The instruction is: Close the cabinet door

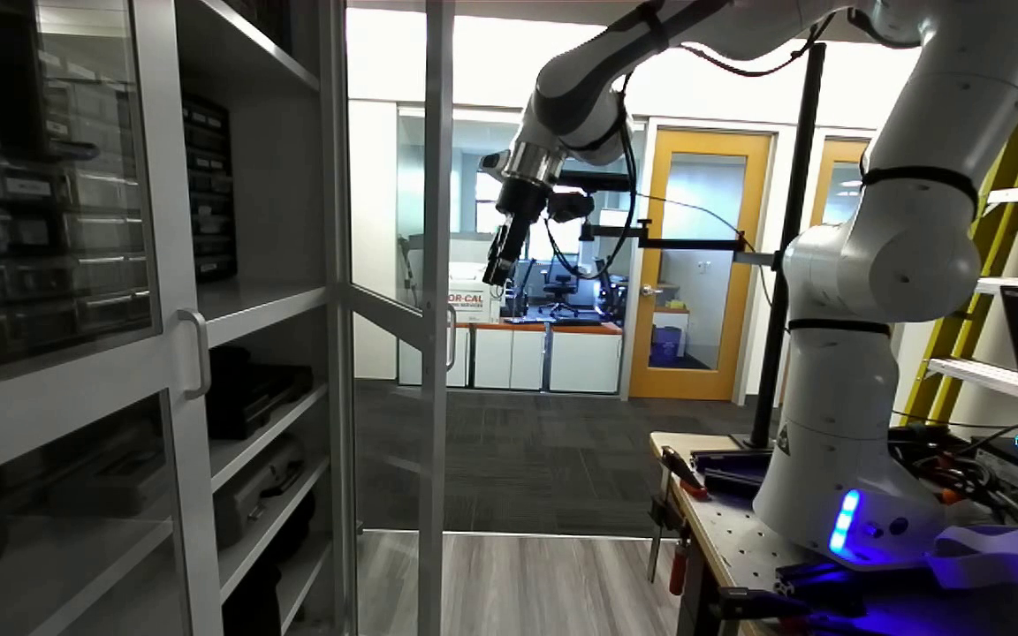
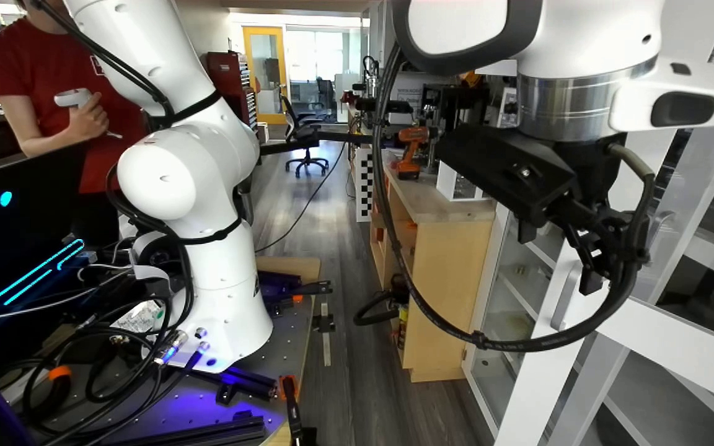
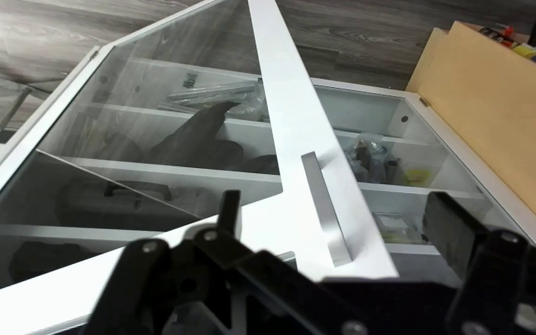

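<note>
Grey plank floor (image 1: pixel 553 579), open cabinet door (image 1: pixel 392 316).

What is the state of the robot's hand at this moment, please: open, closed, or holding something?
Robot hand: open, with nothing held, as the wrist view shows.

An exterior view shows two tall grey-metal-framed glass cabinet doors (image 1: pixel 385 313), two orange wood-framed doors (image 1: pixel 700 303), one yellow-railed ladder (image 1: pixel 1008 284).
</note>
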`<state>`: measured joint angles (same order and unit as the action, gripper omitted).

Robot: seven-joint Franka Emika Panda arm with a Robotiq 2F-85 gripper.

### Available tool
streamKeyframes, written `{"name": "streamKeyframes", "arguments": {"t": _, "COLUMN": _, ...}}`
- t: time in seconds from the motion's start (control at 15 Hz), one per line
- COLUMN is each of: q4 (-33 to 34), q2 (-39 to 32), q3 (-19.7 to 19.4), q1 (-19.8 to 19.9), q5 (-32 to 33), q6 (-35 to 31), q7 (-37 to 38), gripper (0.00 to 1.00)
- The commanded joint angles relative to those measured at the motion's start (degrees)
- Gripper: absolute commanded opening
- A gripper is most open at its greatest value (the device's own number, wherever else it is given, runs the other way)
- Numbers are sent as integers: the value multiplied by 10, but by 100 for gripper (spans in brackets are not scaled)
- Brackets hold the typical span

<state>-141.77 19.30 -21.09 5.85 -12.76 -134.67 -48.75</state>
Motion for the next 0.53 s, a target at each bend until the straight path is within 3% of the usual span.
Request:
{"name": "streamKeyframes", "arguments": {"t": 0.0, "q4": -1, "q2": -14, "q3": -8, "q1": -14, "q5": -36, "q6": -28, "q7": -66, "gripper": 100}}
{"name": "streamKeyframes", "arguments": {"t": 0.47, "q4": 2, "q2": -38, "q3": 3, "q1": -15, "q5": -75, "q6": -40, "q7": -121, "gripper": 100}}
